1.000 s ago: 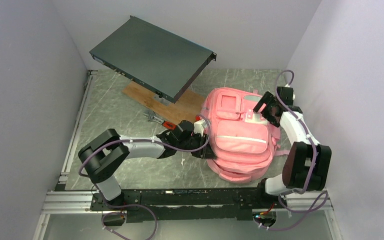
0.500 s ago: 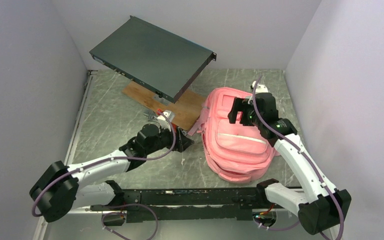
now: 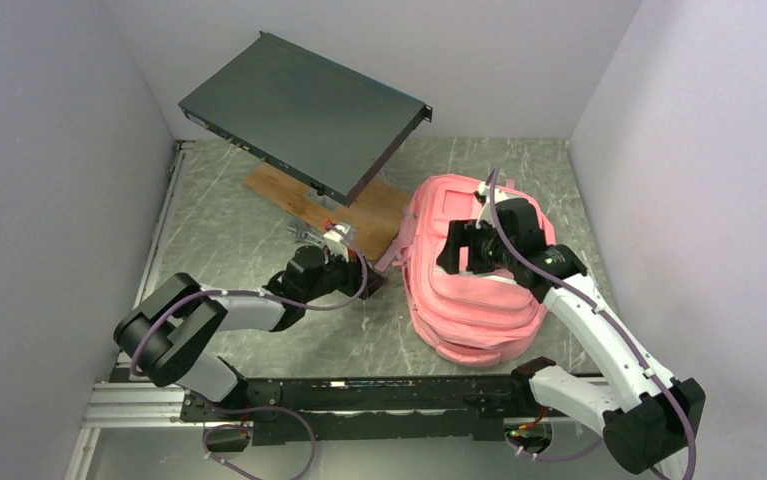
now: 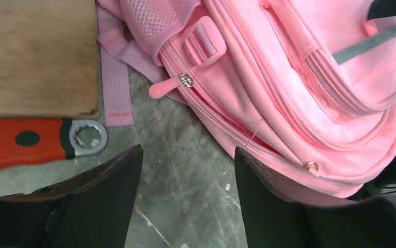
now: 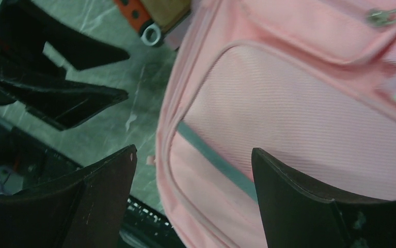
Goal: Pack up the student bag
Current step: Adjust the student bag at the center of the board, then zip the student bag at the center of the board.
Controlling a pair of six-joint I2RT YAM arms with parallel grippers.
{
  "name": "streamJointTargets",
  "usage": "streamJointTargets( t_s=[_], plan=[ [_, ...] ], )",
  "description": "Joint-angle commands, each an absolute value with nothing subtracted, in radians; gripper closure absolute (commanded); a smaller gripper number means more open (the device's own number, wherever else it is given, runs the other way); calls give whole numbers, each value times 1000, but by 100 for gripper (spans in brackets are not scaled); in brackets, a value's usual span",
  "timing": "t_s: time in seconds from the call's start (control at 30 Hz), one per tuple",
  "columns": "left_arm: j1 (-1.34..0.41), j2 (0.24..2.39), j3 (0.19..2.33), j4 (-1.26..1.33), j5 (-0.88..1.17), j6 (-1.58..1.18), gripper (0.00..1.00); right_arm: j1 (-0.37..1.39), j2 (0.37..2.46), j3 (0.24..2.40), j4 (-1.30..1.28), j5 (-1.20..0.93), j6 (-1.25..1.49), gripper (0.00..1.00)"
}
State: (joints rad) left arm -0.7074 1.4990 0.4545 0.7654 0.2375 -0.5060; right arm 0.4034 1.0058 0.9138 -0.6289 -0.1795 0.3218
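**Student bag** (image 3: 474,300): pink, lying front-up on the right half of the table (image 3: 229,230), top end toward the robot.

**Left gripper** (image 4: 188,155): low over the table, just beside the bag's left flank. The fingers are spread, with bare marbled surface between them and nothing held.

**Right gripper** (image 5: 193,155): above the bag's front pockets. The fingers are wide apart, with pink fabric and a grey strip showing between them, and they are clamped on nothing. Whether the tips touch the cloth cannot be told.

**Wooden board** (image 3: 359,215): flat on the table, near the bag's far left corner.

**Wrench** (image 4: 30,142): red handle with a ring end, lying along the board's edge.

**Dark flat metal unit** (image 3: 304,115): tilted, at the back left above the board.

**Overhead view only:** both arms entire, and the bag's full outline.

**Left wrist view:**
- A pink zip pull (image 4: 164,88) hangs off the bag's side zip.
- A loose strap (image 4: 114,88) lies on the table between the board and the bag.
- The strap's tip is just beside the wrench's ring end.

**Right wrist view only:** the left gripper's dark fingers seen from across, beside the bag, with the wrench's ring end beyond them.
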Motion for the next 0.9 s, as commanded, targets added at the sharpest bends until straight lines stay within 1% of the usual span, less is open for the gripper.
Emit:
streamJointTargets(
  t_s=[0.0,0.07,0.17,0.27,0.33,0.43,0.53,0.63,0.87],
  plan=[
    [-718,1558,400,1142,238,-313,27,431,1011,885,-545,-337,338,17],
    [-713,1628,440,1154,282,-300,28,437,1022,891,-553,-346,322,17],
    [-697,1719,492,1202,347,-358,33,439,1024,901,-557,-354,305,18],
    [-694,1821,485,1368,351,-413,31,440,1020,906,-557,-363,297,18],
    [-683,1880,496,1417,340,-471,29,440,1017,900,-550,-369,298,18],
    [-656,1963,531,1486,356,-639,32,442,1011,895,-549,-380,296,18],
    [-644,2011,560,1463,326,-765,33,442,1002,893,-551,-373,295,18],
    [-636,2052,561,1511,306,-874,34,442,996,898,-557,-369,291,18],
    [-613,2163,638,1490,365,-1084,37,442,985,905,-556,-367,295,18]
  ],
)
